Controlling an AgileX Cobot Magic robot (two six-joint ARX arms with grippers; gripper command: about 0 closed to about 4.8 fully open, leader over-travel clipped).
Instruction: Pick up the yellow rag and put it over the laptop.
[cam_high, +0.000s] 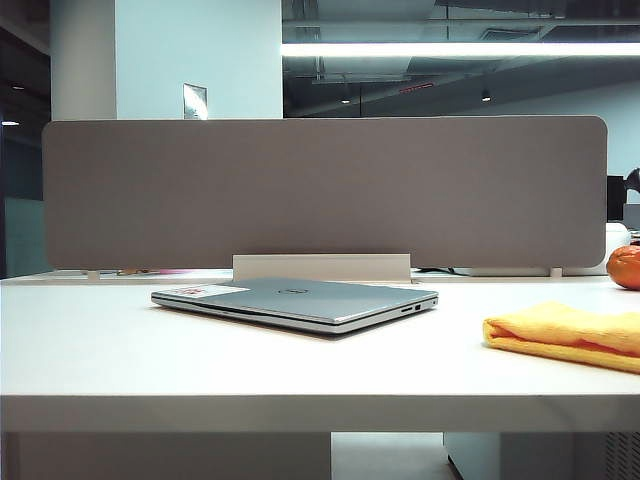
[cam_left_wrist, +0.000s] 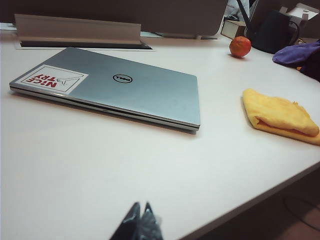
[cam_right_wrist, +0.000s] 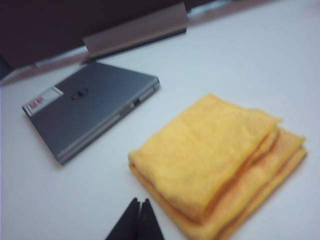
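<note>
Both fingers (cam_right_wrist: 139, 212) (cam_left_wrist: 140, 212) short of yellow rag (cam_right_wrist: 220, 160)

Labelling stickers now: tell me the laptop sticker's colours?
White with red lettering, on the laptop sticker; clearest in the left wrist view.

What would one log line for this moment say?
folded yellow cloth rag: on table, untouched | closed silver-grey laptop: uncovered | left hand: shut | right hand: shut, near rag

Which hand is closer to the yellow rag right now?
Right. The right hand, shut, sits beside the yellow rag; the left hand, shut, is far across the table, nearer the laptop.
</note>
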